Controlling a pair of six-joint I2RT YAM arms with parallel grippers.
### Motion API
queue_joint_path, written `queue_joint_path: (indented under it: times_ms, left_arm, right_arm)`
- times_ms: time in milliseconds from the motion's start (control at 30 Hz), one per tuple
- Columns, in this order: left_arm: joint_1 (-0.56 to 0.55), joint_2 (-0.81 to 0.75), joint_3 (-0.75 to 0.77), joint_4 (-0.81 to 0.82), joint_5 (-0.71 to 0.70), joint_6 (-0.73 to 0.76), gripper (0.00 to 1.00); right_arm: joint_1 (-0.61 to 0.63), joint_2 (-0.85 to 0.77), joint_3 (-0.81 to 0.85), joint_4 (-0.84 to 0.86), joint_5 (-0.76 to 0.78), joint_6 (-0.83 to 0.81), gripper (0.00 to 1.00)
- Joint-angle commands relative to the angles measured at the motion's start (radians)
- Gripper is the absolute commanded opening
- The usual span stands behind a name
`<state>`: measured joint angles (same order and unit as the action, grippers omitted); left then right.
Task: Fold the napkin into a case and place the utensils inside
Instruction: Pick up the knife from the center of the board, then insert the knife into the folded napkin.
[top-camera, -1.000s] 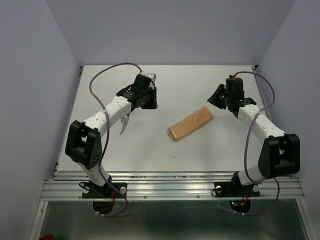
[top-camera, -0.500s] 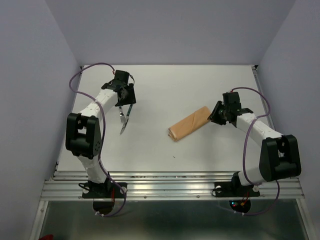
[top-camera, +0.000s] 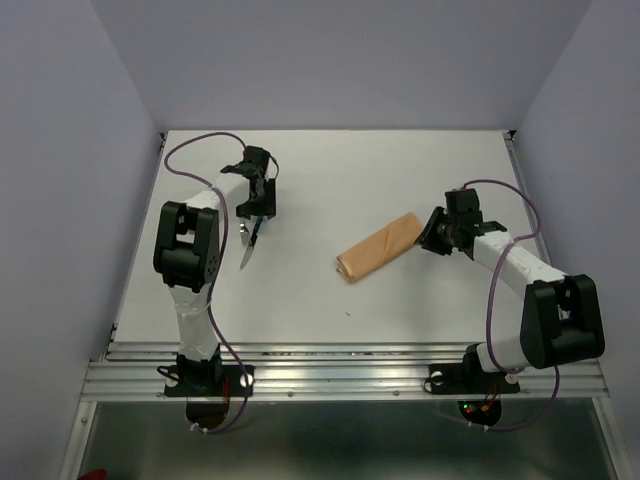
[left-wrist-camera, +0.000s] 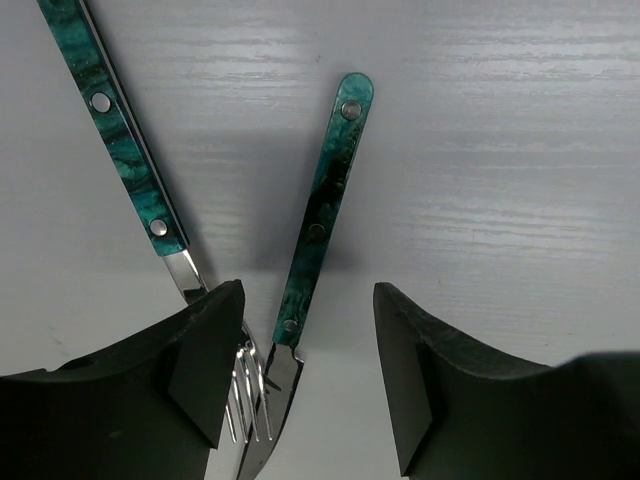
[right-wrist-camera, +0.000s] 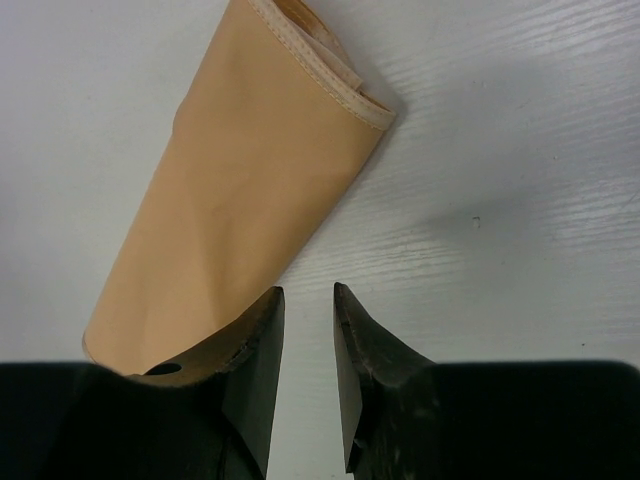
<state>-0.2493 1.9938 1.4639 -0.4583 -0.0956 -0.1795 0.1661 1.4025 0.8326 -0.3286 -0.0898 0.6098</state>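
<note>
the left claw (left-wrist-camera: 306, 345), wide open and empty, straddles a green handle among the utensils (left-wrist-camera: 320, 215) at ten o'clock on the tabletop (top-camera: 330, 180), likely to grasp it, while the right claw (right-wrist-camera: 308, 312), barely parted and empty, hovers above the central case (right-wrist-camera: 240, 190) at its two o'clock end, probably to steady it.

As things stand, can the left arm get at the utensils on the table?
Probably yes. The left gripper hangs open right over the utensils, one green handle lying between its fingers, with nothing covering them.
</note>
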Motion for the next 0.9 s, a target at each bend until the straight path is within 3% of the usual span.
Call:
queue_joint_path:
  times_ms: [0,133,233,467,567,867]
  left_arm:
    - [-0.001,0.040,0.050,-0.010,-0.021,0.031,0.63]
    - [-0.001,0.068,0.029,0.004,-0.007,0.015,0.52]
    - [0.001,0.091,0.026,-0.006,0.017,-0.011,0.49]
    - [-0.010,0.068,-0.037,0.047,0.155,-0.052,0.05]
    - [-0.053,0.048,-0.056,0.055,0.157,-0.067,0.00]
    - [-0.200,-0.087,-0.111,0.099,0.177,-0.092,0.00]
  right_arm:
    - [0.010,-0.023,0.002,0.033,-0.011,0.011,0.33]
    - [0.010,-0.042,0.005,0.011,0.013,0.008,0.33]
    - [0.010,-0.045,0.010,-0.006,0.041,-0.001,0.33]
    - [0.010,-0.054,0.016,-0.039,0.157,-0.015,0.31]
    - [0.010,-0.043,0.033,-0.036,0.168,-0.035,0.30]
    - [0.010,0.128,0.144,-0.046,0.317,-0.007,0.28]
